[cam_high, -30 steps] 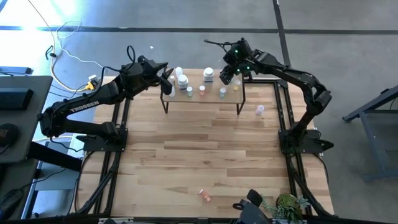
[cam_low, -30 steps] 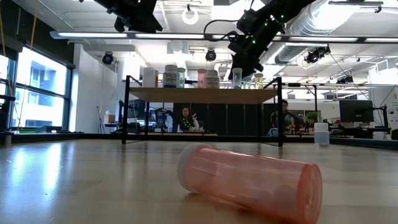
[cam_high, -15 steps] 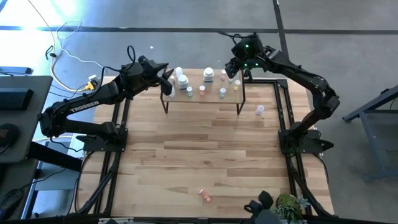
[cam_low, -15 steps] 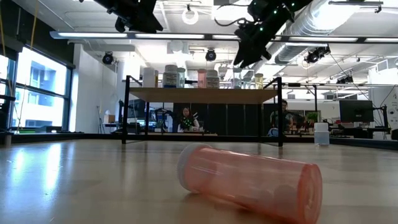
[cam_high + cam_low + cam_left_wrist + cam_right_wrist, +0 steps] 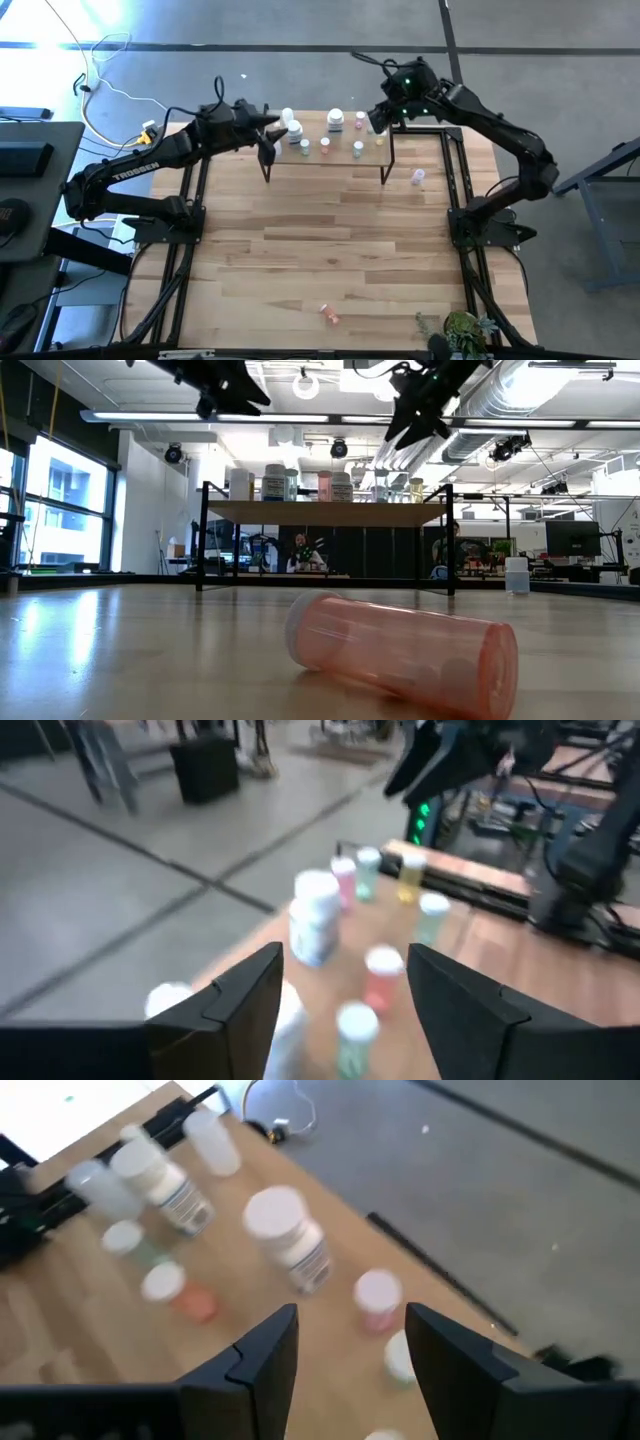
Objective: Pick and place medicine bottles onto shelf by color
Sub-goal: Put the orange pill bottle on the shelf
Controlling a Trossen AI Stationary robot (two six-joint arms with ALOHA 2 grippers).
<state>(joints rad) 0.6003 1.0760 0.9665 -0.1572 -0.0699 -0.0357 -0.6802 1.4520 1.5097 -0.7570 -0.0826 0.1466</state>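
Both grippers hover apart and empty over the shelf [image 5: 325, 158]: left gripper [image 5: 272, 128] at its left end, right gripper [image 5: 378, 118] at its right; bottles [image 5: 335, 121] stand on it

Bright overhead strip lighting (window glare left); wrist views motion-blurred.

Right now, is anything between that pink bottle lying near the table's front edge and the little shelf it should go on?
Nothing visible: bare tabletop lies between the pink bottle and the shelf. Both grippers, left and right, hang open, empty, at the shelf's ends.
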